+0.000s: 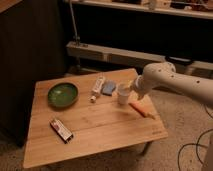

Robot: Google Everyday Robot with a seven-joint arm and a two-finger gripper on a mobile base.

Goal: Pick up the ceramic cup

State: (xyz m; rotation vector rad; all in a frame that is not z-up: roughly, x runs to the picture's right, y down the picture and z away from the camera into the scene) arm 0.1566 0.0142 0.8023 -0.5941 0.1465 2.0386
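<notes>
The ceramic cup is a small plain white cup standing upright on the wooden table, right of centre. My gripper reaches in from the right on the white arm and hovers above and just right of the cup. The arm's wrist leaves the gripper's tips in view.
A wide green bowl sits at the table's left. A white printed tube and a blue object lie just left of the cup. An orange carrot-like object lies right of the cup. A dark snack bar lies front left. Cables trail on the floor at right.
</notes>
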